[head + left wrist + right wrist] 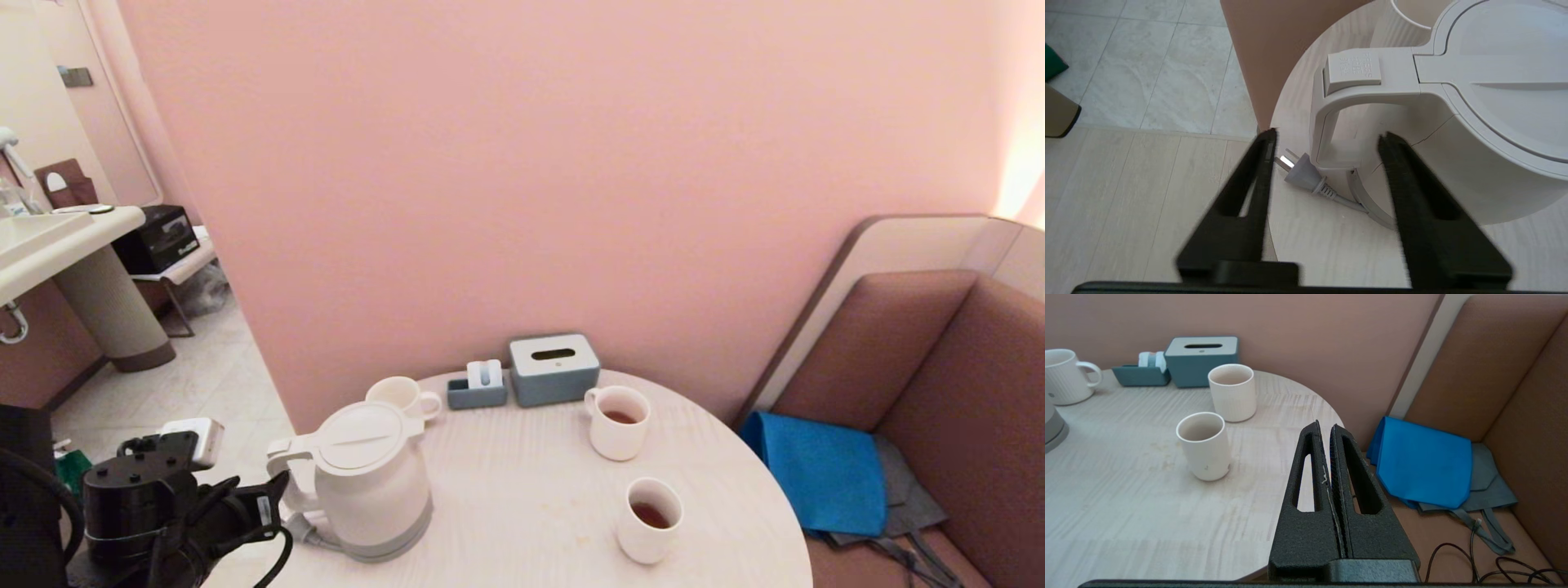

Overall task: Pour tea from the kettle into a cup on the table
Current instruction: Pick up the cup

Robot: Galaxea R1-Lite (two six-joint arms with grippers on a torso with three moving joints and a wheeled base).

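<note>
The white kettle (371, 482) stands at the near left of the round table (522, 498), lid closed, loop handle (1325, 118) towards my left arm. My left gripper (1327, 134) is open at the table's left edge. The handle lies in line between its fingertips, and neither touches it. In the head view that gripper (265, 506) sits just left of the handle. A small white cup (651, 519) at the near right holds dark tea (651, 514). My right gripper (1325, 426) is shut and empty off the table's right edge, with the cup (1204, 445) to its left.
A handled mug (618, 422) with tea stands behind the cup, and an empty mug (400, 396) sits behind the kettle. The kettle's grey plug (1302, 175) lies by its base. A tissue box (553, 369) and small tray (478, 392) line the wall. A blue bag (824, 469) lies on the bench.
</note>
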